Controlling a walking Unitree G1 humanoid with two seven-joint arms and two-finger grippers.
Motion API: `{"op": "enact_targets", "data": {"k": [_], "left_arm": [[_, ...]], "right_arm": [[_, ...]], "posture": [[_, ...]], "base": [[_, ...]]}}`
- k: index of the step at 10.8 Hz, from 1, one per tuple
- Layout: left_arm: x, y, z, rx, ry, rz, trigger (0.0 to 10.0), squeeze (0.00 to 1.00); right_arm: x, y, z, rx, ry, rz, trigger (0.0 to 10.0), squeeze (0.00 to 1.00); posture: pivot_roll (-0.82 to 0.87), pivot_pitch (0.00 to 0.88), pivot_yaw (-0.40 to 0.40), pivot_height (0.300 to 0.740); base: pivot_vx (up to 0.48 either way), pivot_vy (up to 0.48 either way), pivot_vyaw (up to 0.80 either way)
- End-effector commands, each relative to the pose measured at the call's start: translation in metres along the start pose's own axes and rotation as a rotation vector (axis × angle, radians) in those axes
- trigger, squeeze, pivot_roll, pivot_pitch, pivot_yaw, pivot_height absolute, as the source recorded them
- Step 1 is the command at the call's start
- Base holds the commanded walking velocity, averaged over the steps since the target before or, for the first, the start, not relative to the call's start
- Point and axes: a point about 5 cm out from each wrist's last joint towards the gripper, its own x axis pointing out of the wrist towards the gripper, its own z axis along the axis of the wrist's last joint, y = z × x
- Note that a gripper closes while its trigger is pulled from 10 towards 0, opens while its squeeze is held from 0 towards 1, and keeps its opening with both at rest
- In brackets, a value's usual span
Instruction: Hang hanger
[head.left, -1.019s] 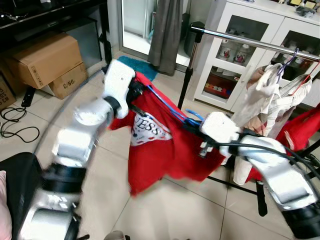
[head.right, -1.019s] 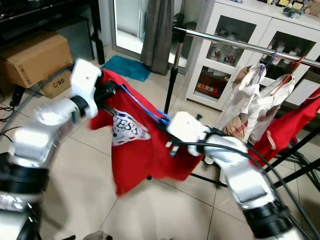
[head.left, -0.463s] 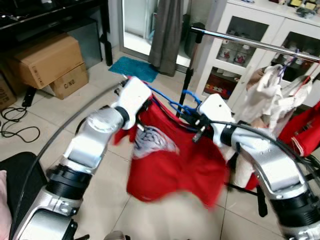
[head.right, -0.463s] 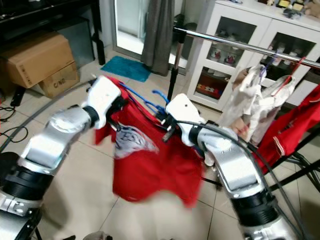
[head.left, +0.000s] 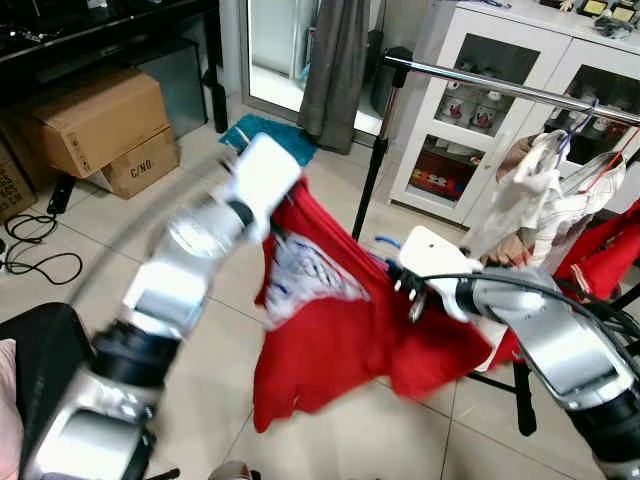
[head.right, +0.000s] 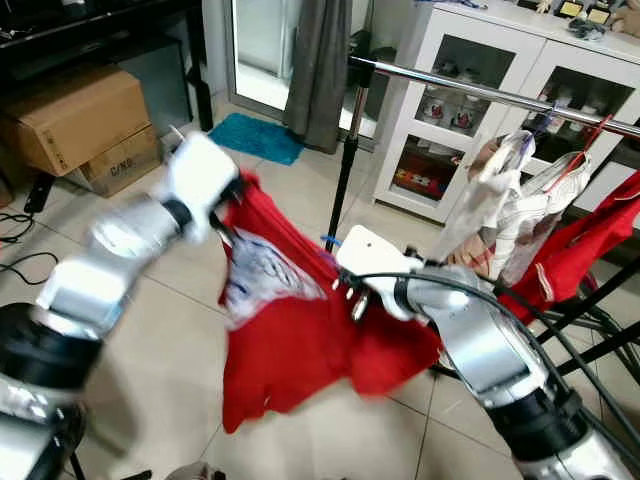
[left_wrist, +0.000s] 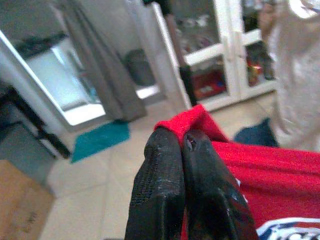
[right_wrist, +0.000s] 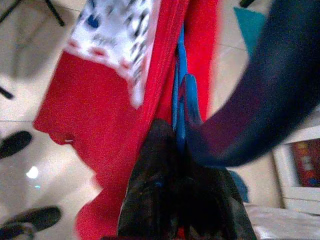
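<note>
A red T-shirt (head.left: 340, 320) with a white printed chest hangs stretched between my two grippers over the tiled floor. It sits on a blue hanger (right_wrist: 180, 100), whose hook (head.left: 385, 243) pokes out beside my right wrist. My left gripper (left_wrist: 181, 140) is shut on a fold of the shirt's upper edge, held high at the left (head.left: 268, 222). My right gripper (right_wrist: 172, 131) is shut on the hanger's blue wire, lower and to the right (head.left: 395, 268). The chrome clothes rail (head.left: 500, 88) runs above and behind my right arm.
Several garments (head.left: 530, 190) hang on the rail's right part. Its black stand pole (head.left: 372, 170) rises just behind the shirt. A white glass-door cabinet (head.left: 480, 60) stands behind, with a grey curtain (head.left: 335, 60), a teal mat (head.left: 262, 128) and cardboard boxes (head.left: 95, 115) at the left.
My right gripper has dropped lower with the hanger, and the shirt now sags further toward the floor. My left arm is blurred in motion, its gripper at about the same height and place.
</note>
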Motion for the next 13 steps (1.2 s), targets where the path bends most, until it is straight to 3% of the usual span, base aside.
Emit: {"op": "enact_targets", "data": {"k": [1,3,4,6,7,8,9,10,12,13], "left_arm": [[-0.005,0.027,0.004,0.049,0.002,0.129,0.0,0.00],[-0.017,0.065,-0.009,0.066,0.069,0.306,0.0,0.00],[-0.021,0.075,-0.012,0.078,0.077,0.333,0.0,0.00],[-0.018,0.078,-0.022,-0.082,0.055,0.369,0.0,0.00],[-0.009,0.063,-0.028,-0.136,0.045,0.315,0.0,0.00],[0.002,0.030,-0.020,-0.154,-0.010,0.162,0.0,0.00],[0.008,0.017,-0.015,-0.169,-0.032,0.141,0.0,0.00],[0.018,-0.006,-0.006,-0.208,-0.065,0.071,0.0,0.00],[0.021,-0.062,0.014,-0.235,-0.165,-0.222,0.0,0.00],[0.014,-0.080,0.027,-0.295,-0.228,-0.328,0.0,0.00]], "right_arm": [[-0.010,-0.011,-0.002,0.056,-0.031,-0.019,0.0,0.00],[-0.029,-0.025,0.001,0.198,-0.200,-0.011,0.0,0.00],[-0.036,-0.029,-0.004,0.229,-0.221,-0.005,0.0,0.00],[-0.045,-0.022,0.009,0.280,-0.407,0.099,0.0,0.00],[-0.041,-0.023,0.022,0.352,-0.492,0.062,0.0,0.00],[-0.030,-0.022,0.033,0.418,-0.522,0.008,0.0,0.00],[-0.025,-0.009,0.040,0.372,-0.535,0.090,0.0,0.00],[-0.016,-0.009,0.054,0.431,-0.613,0.011,0.0,0.00],[-0.006,-0.048,0.073,0.679,-0.728,-0.423,0.0,0.00],[-0.008,-0.061,0.067,0.728,-0.733,-0.533,0.0,0.00]], "posture": [[0.06,0.000,-0.093,0.740],[0.06,0.000,-0.088,0.740],[0.06,0.000,-0.086,0.740],[0.06,0.000,-0.083,0.740],[0.05,0.000,-0.083,0.740],[0.05,0.000,-0.083,0.740],[0.05,0.000,-0.085,0.740],[0.05,0.000,-0.086,0.740],[0.05,0.000,-0.082,0.740],[0.05,0.000,-0.085,0.740]], "base": [[0.000,0.000,0.00],[0.000,0.000,0.00],[0.000,0.000,0.00],[0.000,0.000,0.00],[0.000,0.000,0.00],[0.000,0.000,0.00],[0.000,0.000,0.00],[0.000,0.000,0.00],[0.000,0.000,0.00],[0.000,0.000,0.00]]}}
